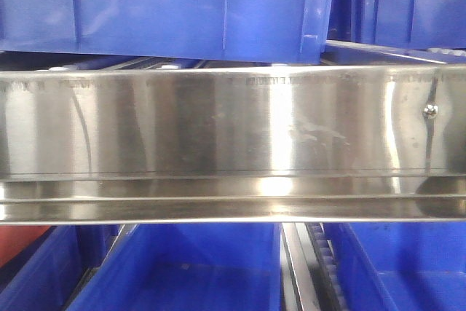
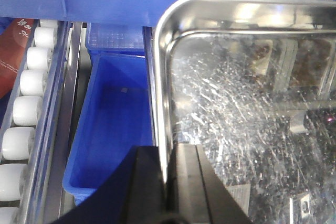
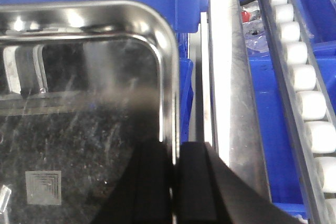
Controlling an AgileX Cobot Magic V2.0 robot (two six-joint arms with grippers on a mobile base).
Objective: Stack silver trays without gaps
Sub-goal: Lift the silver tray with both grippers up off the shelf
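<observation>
Blue bins (image 2: 113,124) and roller tracks (image 2: 26,108) surround the work: my left pincer (image 2: 167,157) is pinched on the left rim of the silver tray (image 2: 247,129), my right pincer (image 3: 174,150) likewise on its right rim, so the tray lies crosswise between them, both arms equally near.

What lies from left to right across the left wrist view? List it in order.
red packet → white rollers → blue bin → silver tray. The left gripper, clamped on the tray's left rim, overlaps bin and tray, so it is left out of the order.
</observation>
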